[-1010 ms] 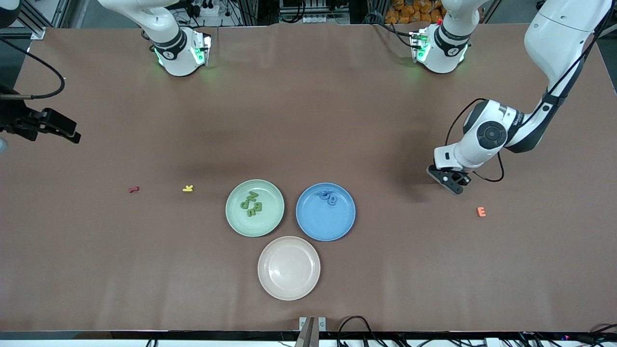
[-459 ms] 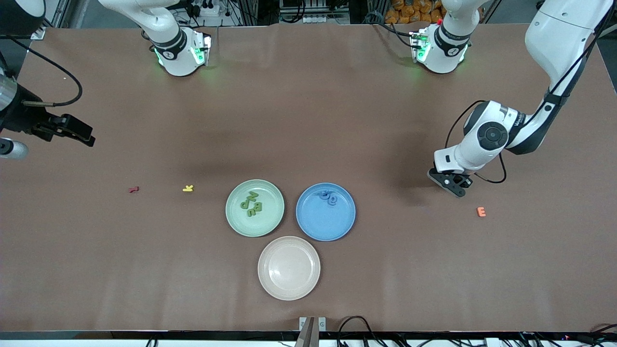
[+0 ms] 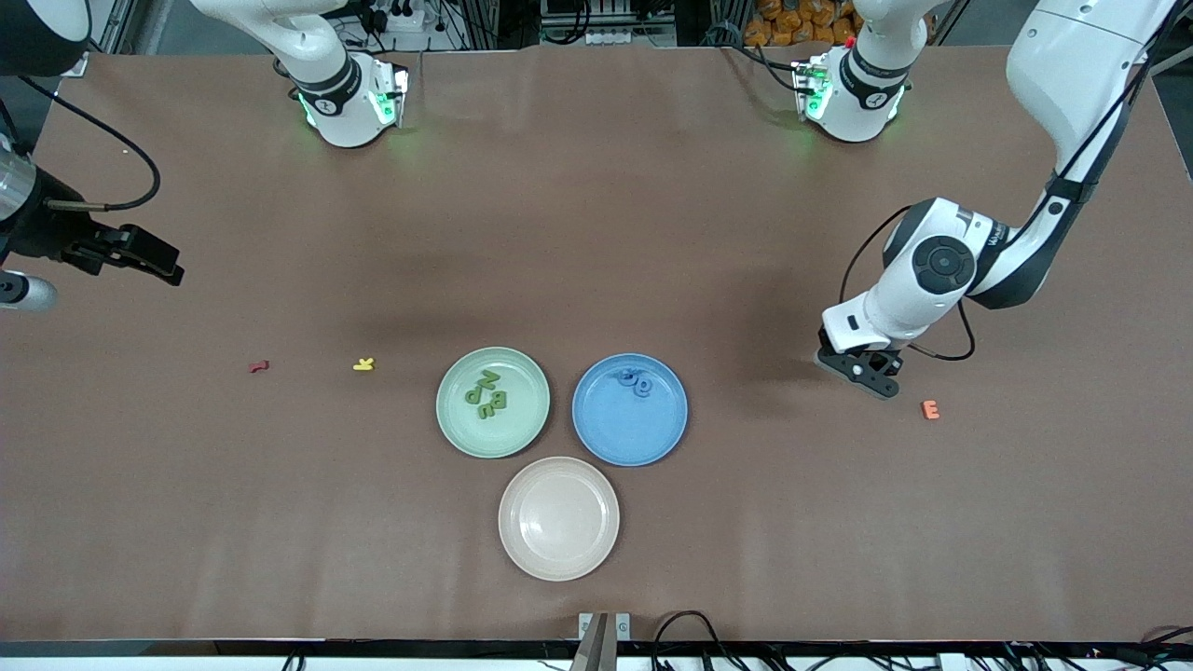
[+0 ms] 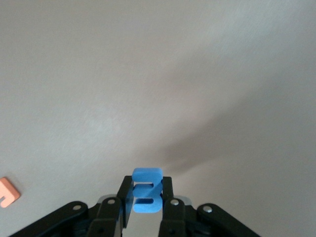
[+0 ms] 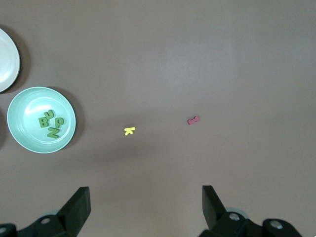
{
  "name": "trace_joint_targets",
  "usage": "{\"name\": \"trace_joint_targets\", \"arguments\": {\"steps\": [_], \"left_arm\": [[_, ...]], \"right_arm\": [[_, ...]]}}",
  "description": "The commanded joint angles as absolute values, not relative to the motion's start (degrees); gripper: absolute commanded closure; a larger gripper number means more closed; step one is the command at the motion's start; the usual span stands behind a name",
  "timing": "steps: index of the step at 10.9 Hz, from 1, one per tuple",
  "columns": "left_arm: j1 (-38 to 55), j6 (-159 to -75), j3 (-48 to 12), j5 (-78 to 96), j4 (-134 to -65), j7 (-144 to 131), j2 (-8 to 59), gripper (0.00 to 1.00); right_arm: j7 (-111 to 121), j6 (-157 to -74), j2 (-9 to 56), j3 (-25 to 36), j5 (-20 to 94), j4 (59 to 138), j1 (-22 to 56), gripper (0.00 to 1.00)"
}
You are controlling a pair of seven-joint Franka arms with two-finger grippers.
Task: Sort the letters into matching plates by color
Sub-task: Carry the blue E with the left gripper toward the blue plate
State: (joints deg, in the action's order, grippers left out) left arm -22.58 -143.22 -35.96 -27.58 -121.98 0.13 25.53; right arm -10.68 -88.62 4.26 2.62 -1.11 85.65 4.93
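Blue letter (image 4: 146, 196) pinched in left hand (image 4: 146, 210)

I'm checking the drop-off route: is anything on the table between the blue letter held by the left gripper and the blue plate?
Nothing visible. The left gripper is shut on the blue letter over bare table toward the left arm's end; only open tabletop lies between it and the blue plate. The orange E lies away from that route.
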Motion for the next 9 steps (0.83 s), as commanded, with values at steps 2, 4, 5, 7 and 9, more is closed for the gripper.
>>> {"name": "trace_joint_targets", "arguments": {"steps": [2, 4, 5, 7, 9], "left_arm": [[-14.3, -133.3, -36.0, -23.0, -110.1, -12.2, 28.8, 1.00], [-10.8, -133.2, -36.0, -22.8, -107.2, -19.7, 30.2, 1.00], [-9.3, -133.2, -36.0, -22.8, -105.7, -22.7, 30.9, 1.00], [-7.0, -133.2, -36.1, -22.4, -103.2, -28.9, 31.2, 1.00], [-3.4, -133.2, -36.0, -18.5, -100.2, -32.8, 32.0, 1.00]], "right_arm": [[-11.0, -88.2, 2.6, 0.6, -1.9, 85.8, 2.6, 0.00], [-11.5, -88.2, 2.7, -1.6, -2.1, 85.2, 0.9, 0.00], [-11.4, -88.2, 2.8, -2.0, -2.1, 85.2, 0.3, 0.00], [-11.4, -88.2, 2.8, -2.1, -2.9, 85.2, 0.4, 0.00], [-11.5, -88.2, 2.8, -2.0, -2.9, 85.1, 0.4, 0.00]]}}
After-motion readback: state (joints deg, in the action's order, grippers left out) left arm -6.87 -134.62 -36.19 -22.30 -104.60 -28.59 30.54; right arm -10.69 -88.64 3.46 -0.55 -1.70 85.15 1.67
